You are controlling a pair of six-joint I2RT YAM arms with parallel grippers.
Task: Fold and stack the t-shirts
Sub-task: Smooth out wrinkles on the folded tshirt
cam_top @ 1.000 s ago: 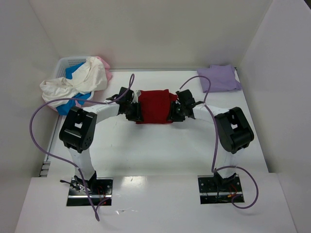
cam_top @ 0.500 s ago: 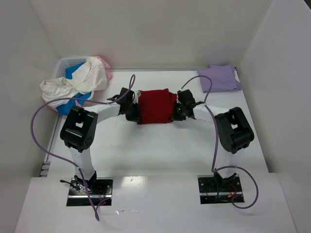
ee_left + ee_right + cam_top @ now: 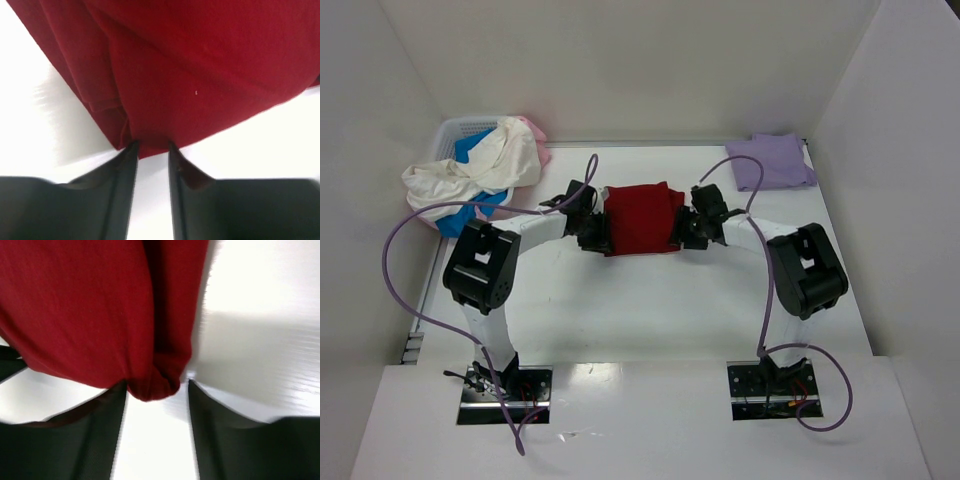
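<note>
Left hand (image 3: 152, 146), right hand (image 3: 156, 384): fingers apart, tips blurred against dark red t-shirt (image 3: 640, 218).

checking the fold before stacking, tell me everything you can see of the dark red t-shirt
The dark red t-shirt is soft knit-looking cloth, folded into a roughly rectangular packet lying flat on the white table between the two arms. Layered folds show along its edges. The left end effector and right end effector sit at opposite sides, jaws parted, each with a bunched cloth edge between its fingertips.

Right gripper (image 3: 685, 232) and right arm (image 3: 752, 232) a shade farther right and back than a second ago
</note>
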